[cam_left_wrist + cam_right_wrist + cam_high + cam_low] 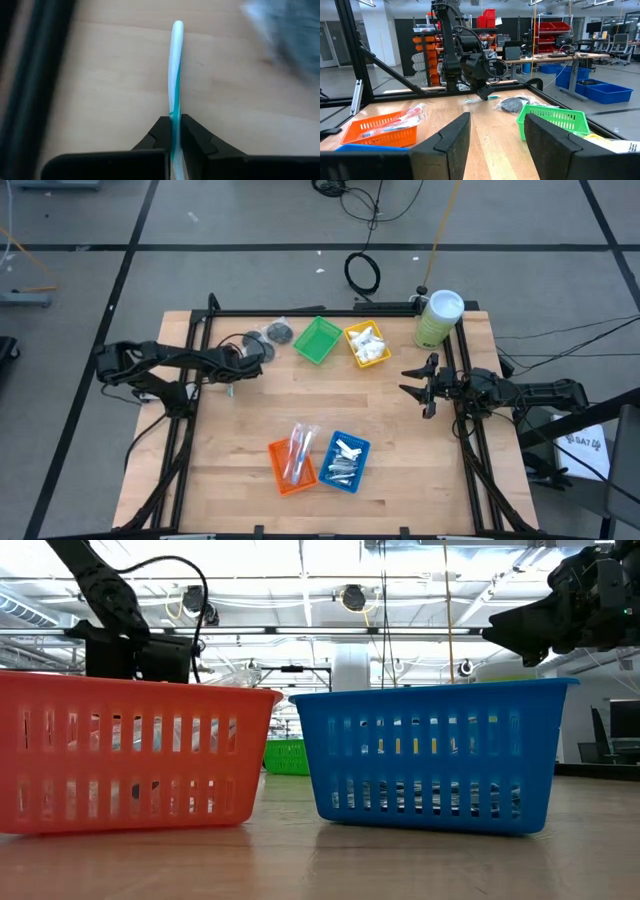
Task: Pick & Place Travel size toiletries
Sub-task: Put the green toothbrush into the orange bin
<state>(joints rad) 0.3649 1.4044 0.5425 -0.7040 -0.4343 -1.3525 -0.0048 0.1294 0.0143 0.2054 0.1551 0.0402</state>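
My left gripper hangs over the far left part of the table, shut on a slim white and teal stick. The right wrist view shows that gripper and the stick low over the wood. Dark grey discs in clear wrap lie just beyond it. My right gripper waits open above the table's right side, touching nothing. Clear sticks with blue and red lie in the orange tray, silver tubes in the blue tray, and white packets in the yellow tray. My left gripper pinches the stick between its two fingertips at a point near its middle. The fingers come from above, slanting down. The stick juts out on both sides of them over the wood; I cannot tell whether either end touches the table.
A green tray sits beside the yellow one at the far edge. A tall pale green canister with a white lid stands at the far right corner. Black frame rails run along both sides. Bare wood lies mid-table.
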